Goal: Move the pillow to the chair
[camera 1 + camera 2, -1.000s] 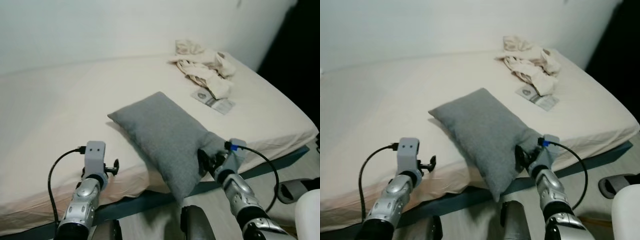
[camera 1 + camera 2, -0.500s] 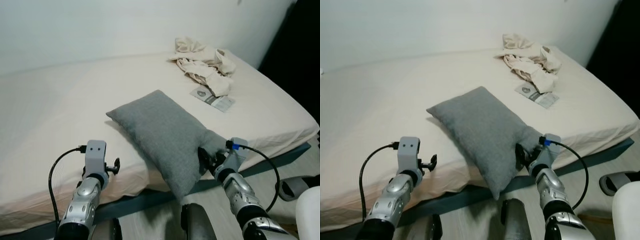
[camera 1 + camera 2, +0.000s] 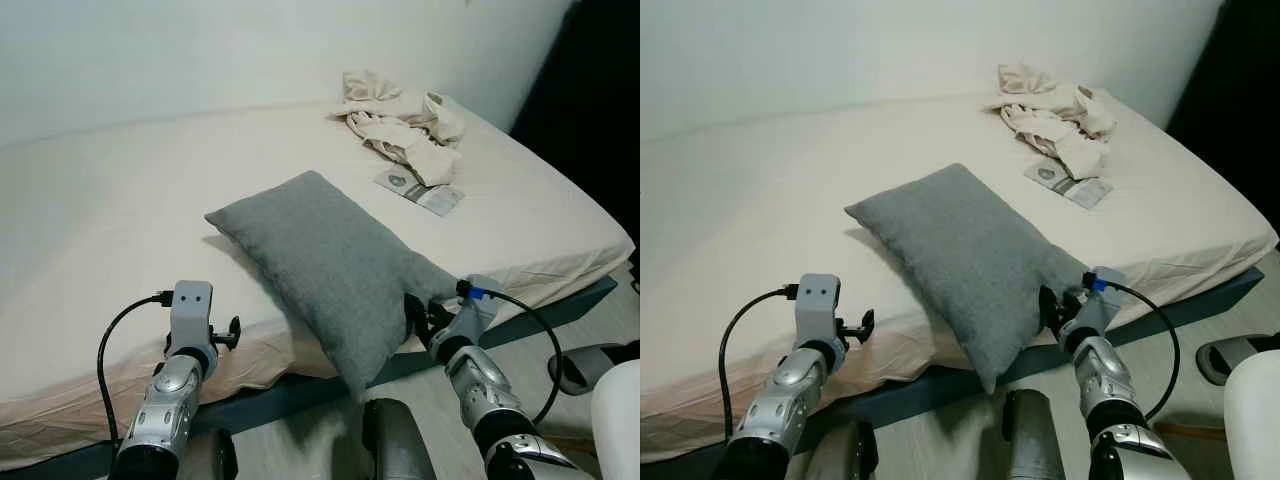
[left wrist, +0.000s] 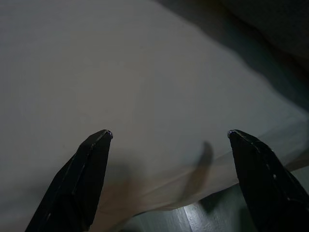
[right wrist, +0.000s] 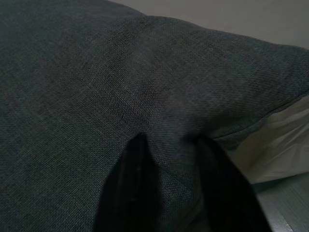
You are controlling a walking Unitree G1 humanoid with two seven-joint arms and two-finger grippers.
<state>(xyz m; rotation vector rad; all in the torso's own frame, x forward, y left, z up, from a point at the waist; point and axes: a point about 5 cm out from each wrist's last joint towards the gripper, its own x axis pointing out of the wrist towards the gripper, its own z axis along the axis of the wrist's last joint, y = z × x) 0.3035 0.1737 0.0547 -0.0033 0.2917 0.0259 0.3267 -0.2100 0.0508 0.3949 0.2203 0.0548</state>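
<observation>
Grey woven-fabric rectangular pillow (image 3: 330, 265) lay diagonally at centre frame on the cream-sheeted bed (image 3: 110, 220), its near corner hanging past the bed's front edge toward the lower centre of the head views.

Right pincer (image 3: 418, 318), lower right of centre, was pinching the pillow's near right corner. In the right wrist view both black fingers (image 5: 130, 193) were sunk into a gathered fold of the grey cloth, the fabric bunched between them.

Left pincer (image 4: 169, 140) was spread wide. In the left wrist view its two black fingertips stood well apart over bare cream sheet at the bed's front edge, holding nothing. In the head views the left arm sat at lower left, near the pillow's left side but apart from it.

A heap of crumpled cream cloth (image 3: 400, 120) lay at upper right of the bed, with a flat printed packet (image 3: 420, 190) just below it, both well apart from the pillow.

A dark strip of bed frame (image 3: 560, 305) showed under the sheet at lower right.
</observation>
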